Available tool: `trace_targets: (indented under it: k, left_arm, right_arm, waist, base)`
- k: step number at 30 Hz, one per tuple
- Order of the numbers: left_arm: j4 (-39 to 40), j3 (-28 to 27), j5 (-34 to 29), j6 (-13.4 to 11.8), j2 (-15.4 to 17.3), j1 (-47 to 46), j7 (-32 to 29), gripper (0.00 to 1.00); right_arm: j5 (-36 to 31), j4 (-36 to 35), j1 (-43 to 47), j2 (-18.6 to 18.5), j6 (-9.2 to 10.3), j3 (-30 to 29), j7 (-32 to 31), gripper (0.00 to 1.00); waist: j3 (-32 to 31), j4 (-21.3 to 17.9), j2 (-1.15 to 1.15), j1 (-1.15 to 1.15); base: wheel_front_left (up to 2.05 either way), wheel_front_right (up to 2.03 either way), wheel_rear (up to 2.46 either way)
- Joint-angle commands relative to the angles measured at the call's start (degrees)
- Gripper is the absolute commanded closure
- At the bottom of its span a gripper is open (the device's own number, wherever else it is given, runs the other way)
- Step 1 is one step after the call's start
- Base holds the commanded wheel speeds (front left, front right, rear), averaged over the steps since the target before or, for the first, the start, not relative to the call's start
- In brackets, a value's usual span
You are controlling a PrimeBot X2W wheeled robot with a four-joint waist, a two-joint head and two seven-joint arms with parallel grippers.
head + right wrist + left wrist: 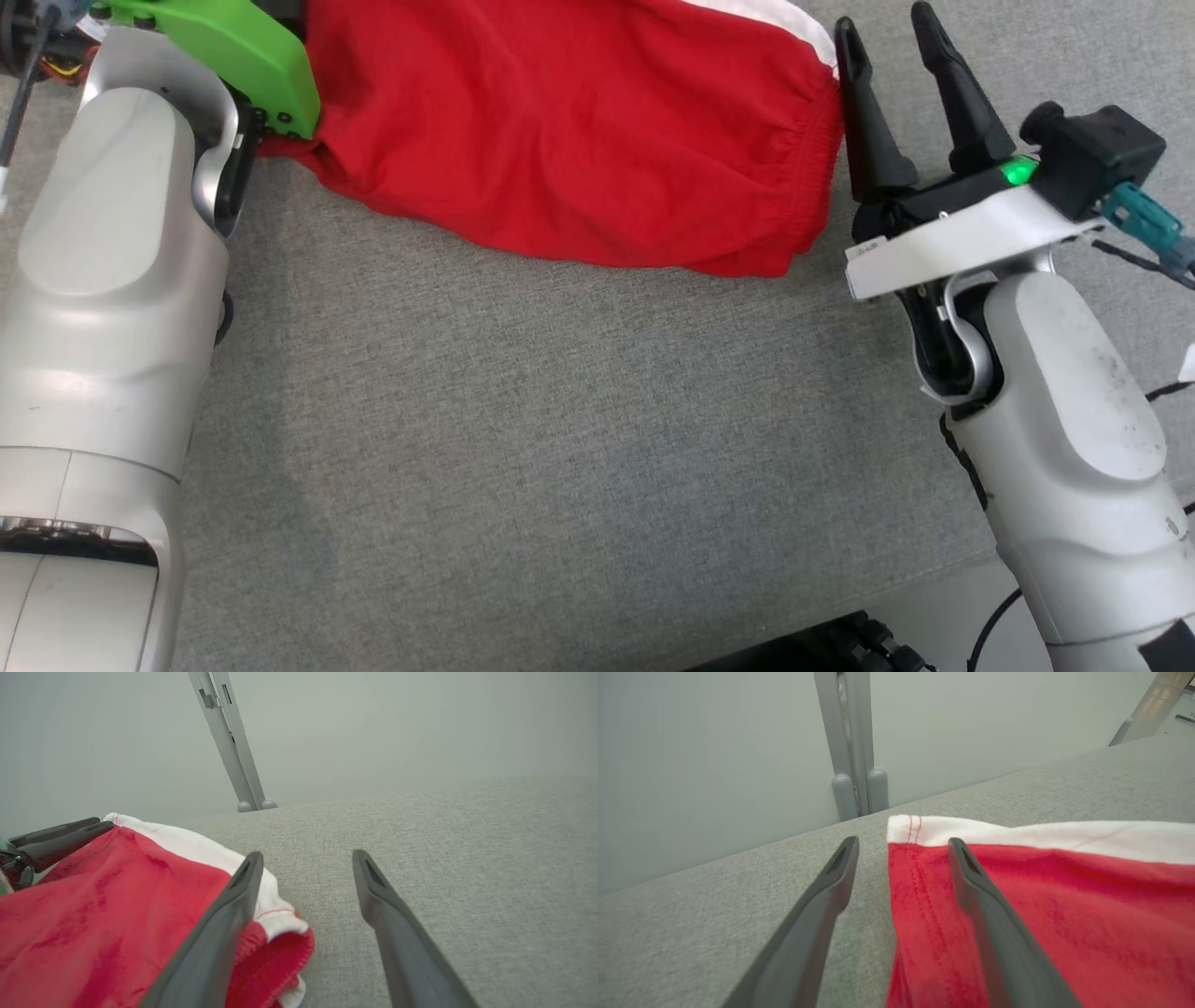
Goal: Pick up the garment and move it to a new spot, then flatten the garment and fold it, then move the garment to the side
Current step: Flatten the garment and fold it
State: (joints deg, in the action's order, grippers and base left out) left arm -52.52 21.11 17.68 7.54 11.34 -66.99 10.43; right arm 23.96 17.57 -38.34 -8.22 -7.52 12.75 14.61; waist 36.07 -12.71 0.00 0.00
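The garment [560,121] is red with a white band along its far edge and lies folded on the grey fabric surface [560,448] at the top of the head view. My right gripper [887,37] stands open just off its gathered right end. In the right wrist view the gripper [307,857] has one finger over the garment [117,905] edge and bare surface between its tips. In the left wrist view the gripper [903,844] is open, straddling the garment [1064,914] at its left white-banded corner, holding nothing.
A grey metal post [852,742] stands against the pale wall just past the surface's far edge. Cables [1148,233] trail beside my right wrist. A dark object [840,649] sits below the near edge. My pale left forearm [103,280] fills the left side.
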Motion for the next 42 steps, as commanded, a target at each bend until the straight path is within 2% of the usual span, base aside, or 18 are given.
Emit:
trace_targets:
  k: [1, 6, 10, 16, 22, 30, 42]
  left_arm:
    - [-0.4, -0.2, 0.1, -0.4, -0.2, 1.2, 1.7, 0.00]
    - [4.4, -3.0, 1.3, -3.9, -0.9, 6.8, 4.7, 0.00]
    - [17.8, -7.4, 0.5, -7.8, -0.6, 16.0, 4.7, 0.00]
    - [35.2, -12.1, -2.2, -12.6, -0.2, 31.4, 4.8, 0.00]
    - [44.4, -14.0, -3.5, -15.6, -0.1, 43.9, 4.8, 0.00]
    - [49.5, -13.9, -3.3, -17.2, -0.1, 53.0, 4.1, 0.00]
    - [51.1, -13.1, -3.2, -17.7, 0.5, 54.5, 3.2, 0.00]
  right_arm:
    - [-1.5, -1.9, 2.3, -0.4, 0.06, -0.9, 0.4, 0.00]
    - [-5.9, -10.9, 8.9, -0.9, 0.06, -5.2, 0.5, 0.00]
    - [-8.9, -15.7, 13.3, -0.9, 0.06, -8.0, 0.5, 0.00]
    - [-10.9, -18.7, 18.7, -0.5, 0.06, -10.2, 0.5, 0.00]
    - [-11.9, -19.9, 23.3, 0.2, 0.06, -10.8, -0.2, 0.00]
    - [-11.9, -21.7, 27.3, 0.3, 0.06, -11.5, -2.2, 0.00]
    - [-11.4, -23.1, 28.7, 0.5, 0.06, -12.3, -3.9, 0.00]
  waist:
    - [-1.4, 1.1, 0.00, 0.00]
    - [-4.1, 3.1, 0.00, 0.00]
    - [-6.1, 4.8, 0.00, 0.00]
    - [-9.4, 6.9, 0.00, 0.00]
    - [-12.8, 7.8, 0.00, 0.00]
    - [-15.5, 8.3, 0.00, 0.00]
    - [-16.1, 8.7, 0.00, 0.00]
  base:
    - [0.00, 0.00, 0.00]
    - [0.00, 0.00, 0.00]
    - [0.00, 0.00, 0.00]
    - [0.00, 0.00, 0.00]
    - [0.00, 0.00, 0.00]
    - [0.00, 0.00, 0.00]
    - [0.00, 0.00, 0.00]
